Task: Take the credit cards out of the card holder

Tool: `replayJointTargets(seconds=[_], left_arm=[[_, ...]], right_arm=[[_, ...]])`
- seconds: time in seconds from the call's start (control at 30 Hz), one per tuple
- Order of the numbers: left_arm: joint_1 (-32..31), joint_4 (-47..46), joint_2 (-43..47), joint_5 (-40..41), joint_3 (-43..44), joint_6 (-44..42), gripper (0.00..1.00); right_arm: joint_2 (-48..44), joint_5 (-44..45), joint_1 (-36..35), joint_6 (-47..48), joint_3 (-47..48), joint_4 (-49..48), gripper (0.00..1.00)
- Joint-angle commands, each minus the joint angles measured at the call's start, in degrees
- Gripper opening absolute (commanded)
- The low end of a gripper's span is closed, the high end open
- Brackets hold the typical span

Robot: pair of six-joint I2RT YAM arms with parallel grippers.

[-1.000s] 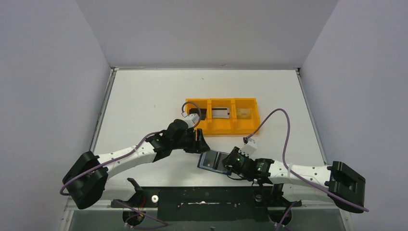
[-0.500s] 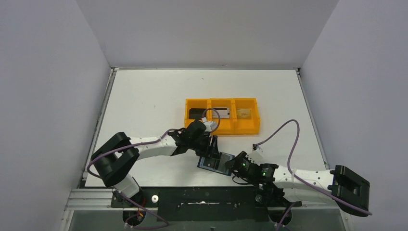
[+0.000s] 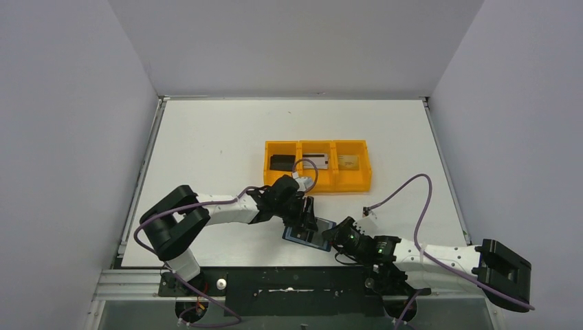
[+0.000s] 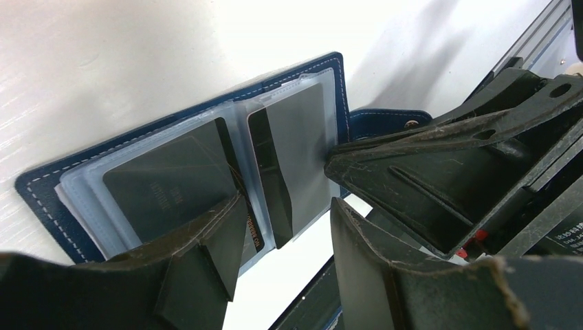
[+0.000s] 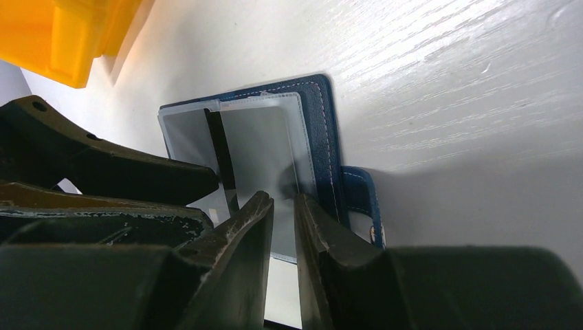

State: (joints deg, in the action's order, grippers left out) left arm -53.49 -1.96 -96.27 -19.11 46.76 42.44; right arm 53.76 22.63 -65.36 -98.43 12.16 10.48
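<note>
Two grippers meet over the card holder (image 3: 300,234), which lies spread open on the worktop (image 3: 220,130) near its front edge, in front of the orange tray (image 3: 350,183) and apart from it. The left gripper (image 4: 287,205) hangs over the holder's near edge with its jaws roughly half open. One finger overlaps the corner of a dark card (image 4: 172,185) tucked in the left clear sleeve, the other stands just off the holder's edge, and nothing is clamped between them. A second dark card (image 4: 302,137) sits in the right sleeve.

The right gripper (image 5: 282,206) comes in from the side of the closing tab (image 4: 385,124), its tip at the outer edge of the right sleeve. Its jaws are drawn to a narrow slit with the sleeve's surface showing in the gap. Whether they pinch it or only rest on it cannot be told.

Each of the tray's three compartments holds one card lying flat: a black card (image 3: 280,162) in the left one, a silver-grey card (image 3: 316,160) in the middle, and a gold-tan card (image 3: 349,162) in the right.
</note>
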Motion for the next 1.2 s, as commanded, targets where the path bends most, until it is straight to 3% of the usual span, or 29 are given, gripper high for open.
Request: replayJointTargets(seconds=[0.0,0.23,0.47,0.87,1.17], left_arm=[[-1.31,0.45,-1.00,1.17,1.13,-0.14,0.48],[-1.43,7.75,-4.72,1.59,5.00,-2.94,0.46],[-1.61,3.95,-4.92,1.06,2.02,-0.25,0.40],[-1.61,1.25,-3.78,1.65,-0.14,2.12,0.09],[-1.54,2.67,-1.91,2.58,0.09,1.48,0.00]], right_arm=[[0.37,0.83,-0.38,0.69,-2.30,4.53,0.22],[0.39,1.41,-0.37,0.50,-2.05,4.61,0.21],[0.69,1.32,-0.26,0.84,-2.09,3.85,0.22],[0.66,1.19,-0.29,0.87,-2.08,4.17,0.21],[0.65,1.28,-0.24,0.44,-1.71,5.65,0.21]])
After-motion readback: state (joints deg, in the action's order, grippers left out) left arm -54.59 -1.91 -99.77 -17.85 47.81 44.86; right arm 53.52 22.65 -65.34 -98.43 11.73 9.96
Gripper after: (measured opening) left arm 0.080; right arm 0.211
